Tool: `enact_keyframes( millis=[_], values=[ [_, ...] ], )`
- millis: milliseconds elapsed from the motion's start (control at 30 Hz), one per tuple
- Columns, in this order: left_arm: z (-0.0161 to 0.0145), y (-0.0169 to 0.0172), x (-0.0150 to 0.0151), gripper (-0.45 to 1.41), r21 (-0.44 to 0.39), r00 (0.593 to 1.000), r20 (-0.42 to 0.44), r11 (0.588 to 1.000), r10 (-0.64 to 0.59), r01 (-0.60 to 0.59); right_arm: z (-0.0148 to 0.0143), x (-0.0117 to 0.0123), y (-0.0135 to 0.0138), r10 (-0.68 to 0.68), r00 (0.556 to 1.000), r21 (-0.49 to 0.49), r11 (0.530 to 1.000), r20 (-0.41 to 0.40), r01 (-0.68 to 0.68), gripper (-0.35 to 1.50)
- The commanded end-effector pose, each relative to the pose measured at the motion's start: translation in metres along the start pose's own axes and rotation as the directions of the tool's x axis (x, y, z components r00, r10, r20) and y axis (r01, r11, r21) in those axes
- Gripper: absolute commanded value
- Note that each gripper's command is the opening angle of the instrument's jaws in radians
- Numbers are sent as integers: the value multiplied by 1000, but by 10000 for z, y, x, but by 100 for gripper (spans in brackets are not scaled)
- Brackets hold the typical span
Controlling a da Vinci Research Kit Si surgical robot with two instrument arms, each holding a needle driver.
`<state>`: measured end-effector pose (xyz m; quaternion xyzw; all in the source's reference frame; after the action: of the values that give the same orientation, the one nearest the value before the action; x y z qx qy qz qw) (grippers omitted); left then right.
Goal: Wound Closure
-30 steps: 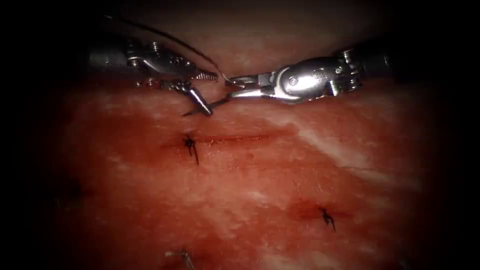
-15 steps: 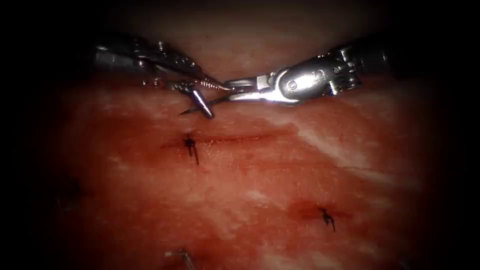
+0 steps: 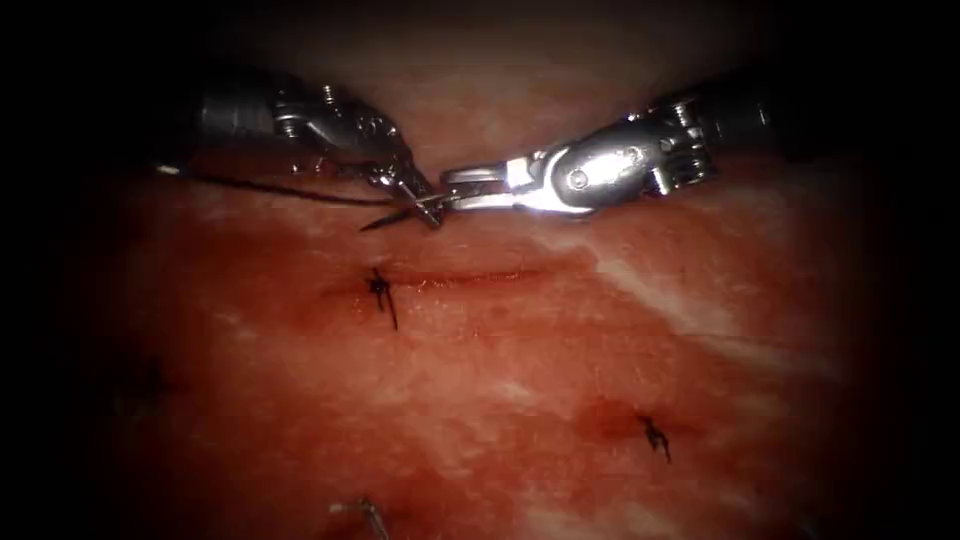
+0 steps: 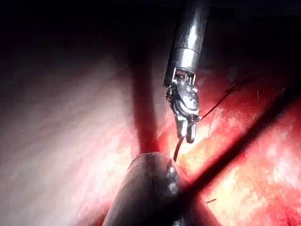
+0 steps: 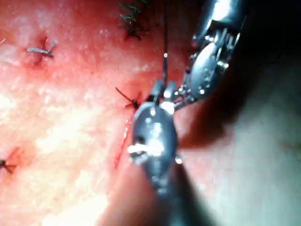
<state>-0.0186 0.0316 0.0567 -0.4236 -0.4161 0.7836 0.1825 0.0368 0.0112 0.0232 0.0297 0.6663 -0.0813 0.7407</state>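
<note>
a surgical practice bench: a slab of tissue [image 3: 520, 400] under a tight endoscope light, stitched knots [image 3: 380, 290] along a cut [image 3: 460, 277], thin metal tool shafts [image 4: 188, 37] above.

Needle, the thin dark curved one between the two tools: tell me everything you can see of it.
The thin dark curved needle looks like slim dark metal. As far as the endoscope view shows, it is held clear of the pink tissue, not in it, near the left end of the cut. Its sharp tip points down and left. The left end effector looks shut on it well back from the tip; its other end runs to the right end effector. Black thread trails left from it.
</note>
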Motion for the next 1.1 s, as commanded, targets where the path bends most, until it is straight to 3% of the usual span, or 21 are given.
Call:
enact_keyframes(
  millis=[33, 67, 167, 200, 300, 500, 600, 633, 900, 1100],
  values=[
    [4, -3, -2, -45, -4, 1000, -25, 1000, -12, 11, 5, 1, -3, 53, 998, -23, 998, 29, -53, 26],
    [4, -2, -2, -45, 2, 999, -36, 1000, -9, 9, 5, 3, -3, 79, 996, -38, 996, 45, -77, 37],
    [1, 1, -7, -45, 21, 994, -106, 1000, -11, 13, 2, 10, 2, 185, 979, -166, 972, 91, -168, 113],
    [1, 1, -7, -45, 21, 994, -106, 1000, -11, 13, 2, 10, 2, 185, 979, -166, 972, 91, -168, 113],
    [0, 3, -6, -45, 82, 974, -226, 996, 0, 20, 7, 14, 4, 222, 971, -338, 924, 92, -180, 136],
    [5, 2, -3, -45, 173, 928, -372, 983, 6, 63, 15, 17, -15, 207, 972, -435, 890, 113, -139, 126],
    [7, 2, -2, -45, 197, 914, -405, 977, 7, 80, 17, 19, -21, 185, 973, -461, 882, 137, -103, 118],
    [10, 3, -2, -45, 216, 897, -443, 972, 9, 97, 18, 23, -23, 177, 973, -502, 861, 149, -80, 115],
    [16, 15, -12, -45, 260, 855, -518, 953, 3, 154, 12, 33, -22, 156, 970, -625, 781, 187, -5, 113],
    [18, 22, -13, -45, 265, 845, -535, 951, 7, 159, 15, 30, -24, 126, 960, -636, 769, 250, 64, 113]
  ],
)
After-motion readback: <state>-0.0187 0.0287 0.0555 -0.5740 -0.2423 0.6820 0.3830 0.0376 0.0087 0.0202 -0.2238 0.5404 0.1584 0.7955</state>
